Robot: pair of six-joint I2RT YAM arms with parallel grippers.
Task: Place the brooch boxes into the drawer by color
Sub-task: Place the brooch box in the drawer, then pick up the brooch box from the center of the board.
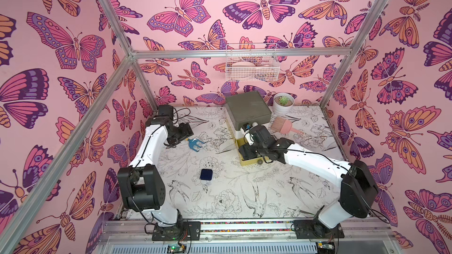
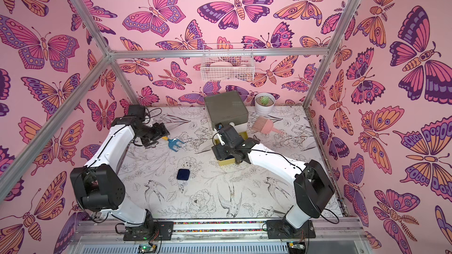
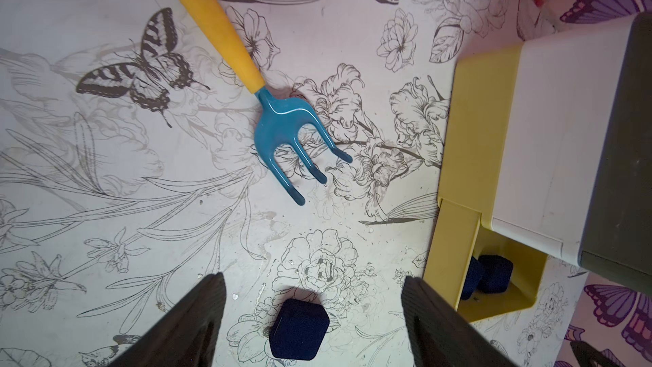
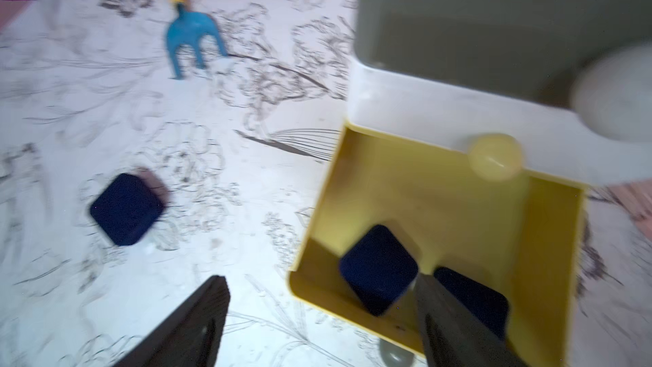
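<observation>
1 yellow drawer (image 4: pixel 423 188), pulled out, holding 2 navy boxes (image 4: pixel 379 270); 1 navy box (image 1: pixel 206 174) on table (image 1: pixel 244 184); left pincer (image 3: pixel 314 278), right pincer (image 4: pixel 321 278) spread, empty.

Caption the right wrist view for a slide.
Open right end effector by the open yellow drawer holding two navy brooch boxes; a third box lies on the table.

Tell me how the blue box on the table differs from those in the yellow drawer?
The table box lies alone on the open mat; the drawer boxes sit as a pair inside the pulled-out yellow drawer. The table box is not yet put away; the drawer boxes already are. All look the same navy, rounded-square shape.
</observation>
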